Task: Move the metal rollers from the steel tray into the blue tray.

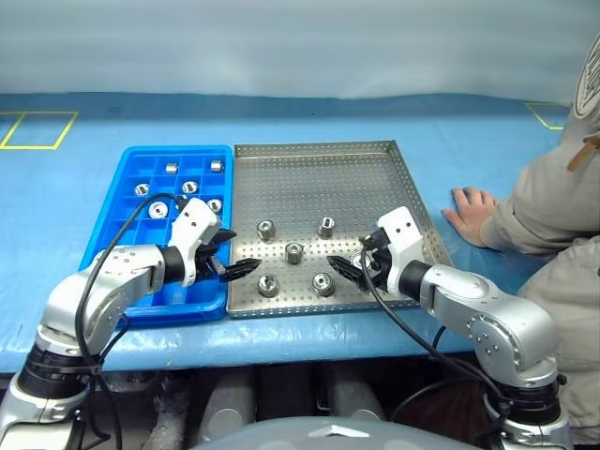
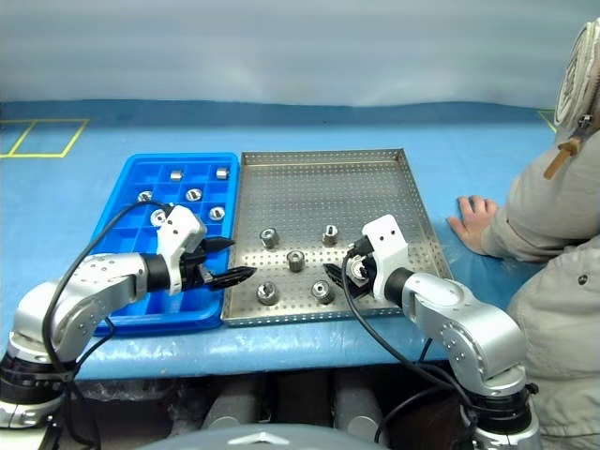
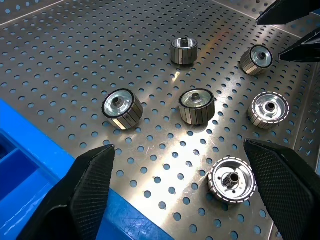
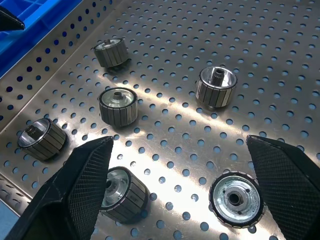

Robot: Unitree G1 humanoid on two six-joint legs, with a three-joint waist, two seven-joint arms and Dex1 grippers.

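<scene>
We're partway: steel tray point(image 1: 323, 178) on the counter holds six metal rollers point(image 3: 197, 105) near its front edge; blue tray point(image 1: 131, 178), touching its left side, has six. Left end effector point(image 1: 231, 255) and right end effector point(image 1: 353, 266) wide open, empty, over that front edge.

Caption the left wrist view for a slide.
Open left tool poised over six metal rollers on the perforated steel tray, blue tray alongside.
</scene>
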